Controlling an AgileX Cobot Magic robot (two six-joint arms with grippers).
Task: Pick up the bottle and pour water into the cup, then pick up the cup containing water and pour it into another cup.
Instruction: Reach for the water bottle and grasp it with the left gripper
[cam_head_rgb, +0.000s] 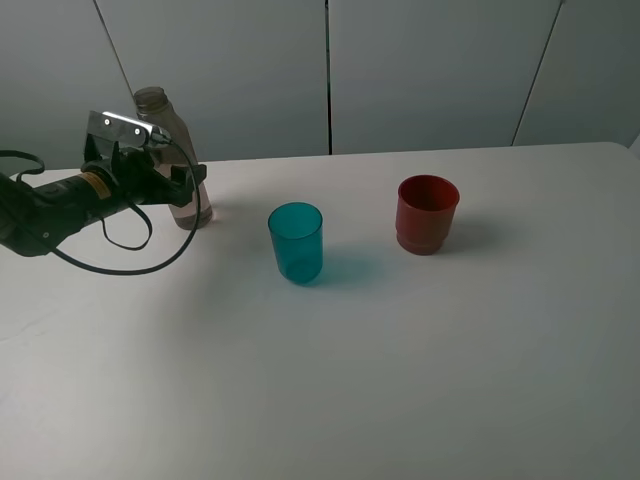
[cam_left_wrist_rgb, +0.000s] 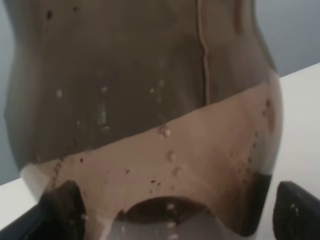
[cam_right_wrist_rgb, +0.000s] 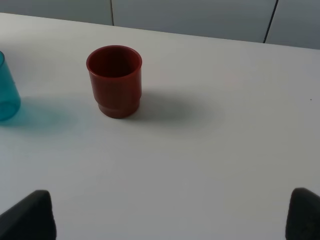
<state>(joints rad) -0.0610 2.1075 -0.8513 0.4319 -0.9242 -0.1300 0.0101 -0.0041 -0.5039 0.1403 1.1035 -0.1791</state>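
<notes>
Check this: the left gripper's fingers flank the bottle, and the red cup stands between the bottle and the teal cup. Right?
No: the exterior high view shows the teal cup standing between the bottle and the red cup. The rest holds.

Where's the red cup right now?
In the high view, the red cup stands upright right of centre on the table, the teal cup apart on its left.
</notes>
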